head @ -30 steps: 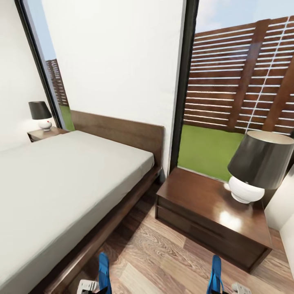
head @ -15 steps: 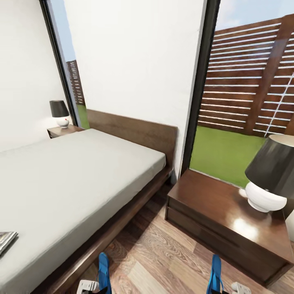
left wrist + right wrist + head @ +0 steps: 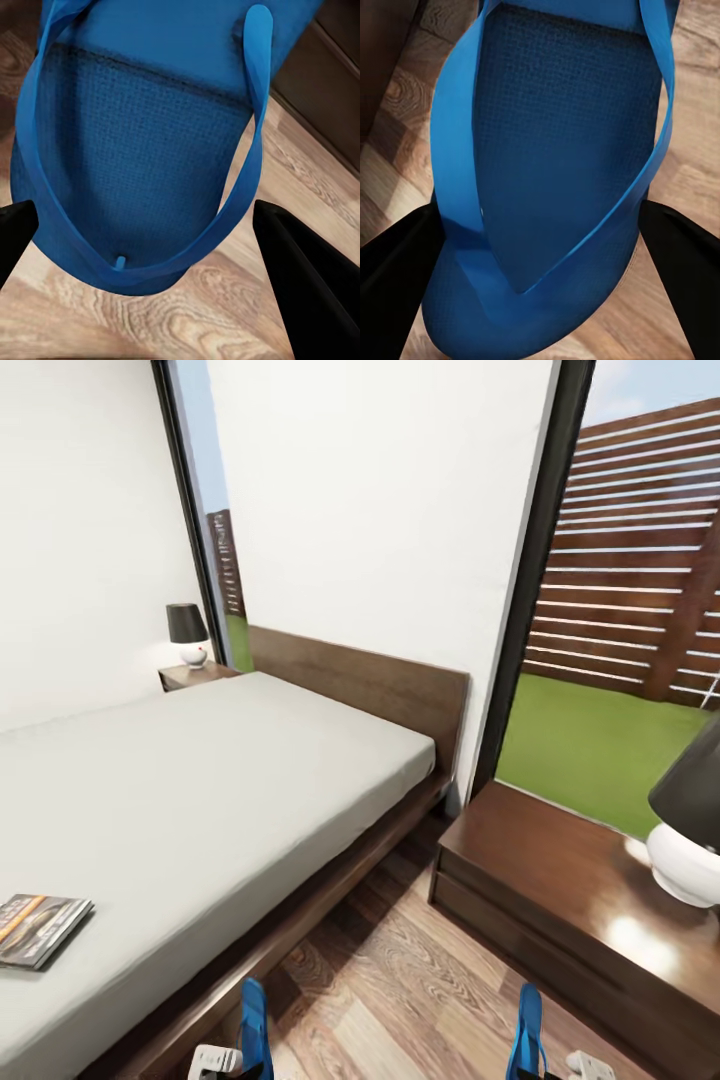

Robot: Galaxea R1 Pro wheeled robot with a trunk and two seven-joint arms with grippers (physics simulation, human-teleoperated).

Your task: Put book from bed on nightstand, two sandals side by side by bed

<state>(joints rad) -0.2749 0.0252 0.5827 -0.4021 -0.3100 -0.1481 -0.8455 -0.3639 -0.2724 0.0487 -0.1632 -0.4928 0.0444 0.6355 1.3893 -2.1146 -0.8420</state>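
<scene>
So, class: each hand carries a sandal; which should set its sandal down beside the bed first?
Probably the left hand: its sandal hangs right beside the bed frame, while the right hand's sandal is nearer the nightstand.

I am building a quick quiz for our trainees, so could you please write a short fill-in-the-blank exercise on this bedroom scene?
1. The book lies on the ____.
2. Each gripper holds a sandal of ____ colour.
3. The near nightstand carries a ____ with a dark shade.
4. The floor is made of ____ planks.

Missing words: bed; blue; lamp; wood.
</scene>
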